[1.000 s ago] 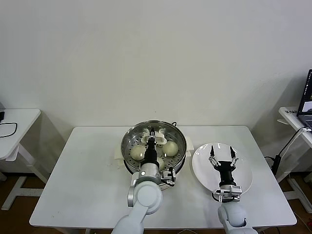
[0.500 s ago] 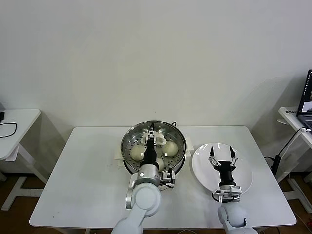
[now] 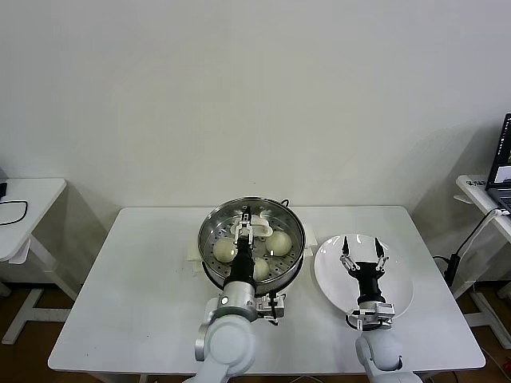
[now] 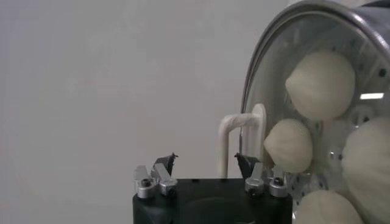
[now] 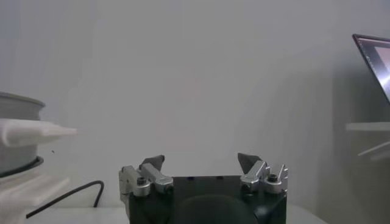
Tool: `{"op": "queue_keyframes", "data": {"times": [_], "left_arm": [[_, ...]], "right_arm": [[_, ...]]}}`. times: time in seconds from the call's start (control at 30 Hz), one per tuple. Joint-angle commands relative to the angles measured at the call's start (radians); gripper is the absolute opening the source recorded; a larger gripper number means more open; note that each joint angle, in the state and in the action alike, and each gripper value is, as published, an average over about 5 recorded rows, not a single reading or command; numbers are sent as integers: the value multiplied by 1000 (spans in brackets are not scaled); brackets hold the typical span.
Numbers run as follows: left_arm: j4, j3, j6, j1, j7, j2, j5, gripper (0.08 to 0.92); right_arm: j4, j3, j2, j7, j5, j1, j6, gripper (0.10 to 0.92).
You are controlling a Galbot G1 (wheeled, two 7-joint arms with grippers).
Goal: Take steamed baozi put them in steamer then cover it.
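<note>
The glass cover (image 3: 251,231) is seated on the steamer (image 3: 209,239) over the baozi (image 3: 224,250), its white handle just released ahead of the left gripper (image 3: 248,225), now spread wide and empty; covering is judged complete.

Count, head view and left wrist view together:

- Steamed baozi: four, all inside the pot: (image 4: 321,84), (image 4: 289,145), (image 4: 368,163), (image 4: 323,209).
- Steamer (image 3: 212,220): one.
- Cover (image 3: 263,212): one, clear glass, with one white handle (image 4: 239,141).
- White plate (image 3: 329,275): one.
- Left gripper (image 3: 247,218): one. Right gripper (image 3: 360,261): one.
- White table (image 3: 144,279): one main; side tables: two, one at each edge of the head view.
</note>
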Motion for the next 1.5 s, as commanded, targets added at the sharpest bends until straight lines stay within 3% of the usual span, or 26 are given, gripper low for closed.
{"op": "queue_keyframes", "data": {"times": [0.03, 0.2, 0.3, 0.4, 0.47, 0.67, 0.8, 1.5], "left_arm": [[-273, -40, 19, 118, -4, 108, -230, 814], [-382, -168, 25, 197, -46, 200, -551, 822], [-384, -284, -6, 213, -195, 230, -890, 823], [-300, -420, -118, 194, -364, 228, -1230, 823], [-221, -501, -194, 177, -408, 224, -1404, 823], [16, -626, -401, 151, -376, 227, -1626, 823], [93, -632, -490, 152, -341, 225, -1636, 823], [143, -590, -551, 167, -305, 197, -1629, 823]], "right_arm": [[9, -9, -14, -5, 18, -8, -31, 823], [24, -29, -34, 6, 49, -16, -75, 823], [40, -44, -46, 15, 59, -22, -102, 823], [65, -56, -55, 13, 77, -31, -124, 823], [83, -62, -60, 2, 100, -38, -135, 823], [112, -67, -69, -31, 140, -64, -145, 823], [120, -65, -71, -51, 153, -83, -116, 823], [178, -37, -92, -34, 146, -160, -135, 823]]}}
